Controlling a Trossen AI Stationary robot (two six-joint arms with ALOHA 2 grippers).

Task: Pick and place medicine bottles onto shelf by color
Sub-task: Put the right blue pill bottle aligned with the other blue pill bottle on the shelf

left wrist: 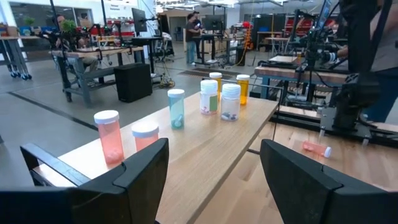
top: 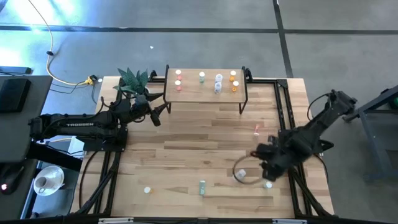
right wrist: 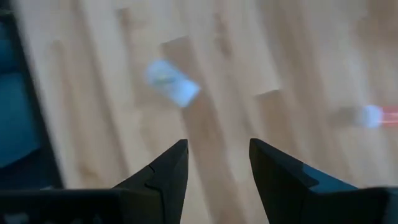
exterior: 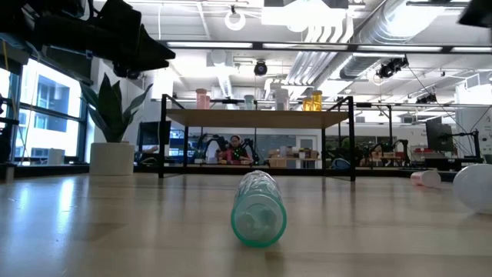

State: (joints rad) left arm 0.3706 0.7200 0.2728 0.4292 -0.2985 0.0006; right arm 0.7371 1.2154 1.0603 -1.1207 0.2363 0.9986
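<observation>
Right gripper (right wrist: pixel 217 163) spread, empty, above clear-white bottle (right wrist: pixel 172 82) at upper left; left gripper (left wrist: pixel 214 171) spread, empty. Risk: lying bottle rolled off if nudged.

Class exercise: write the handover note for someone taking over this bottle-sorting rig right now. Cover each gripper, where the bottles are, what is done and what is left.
Left gripper: open, empty, by the shelf's left end.
Right gripper: open, empty, above the table's right front, near a clear-white bottle.
Done: seven bottles stand on the shelf: two pink, one green, two clear-white, two orange.
Left on the table: a pink bottle, a green bottle lying down, and three white-capped ones along the front.
</observation>
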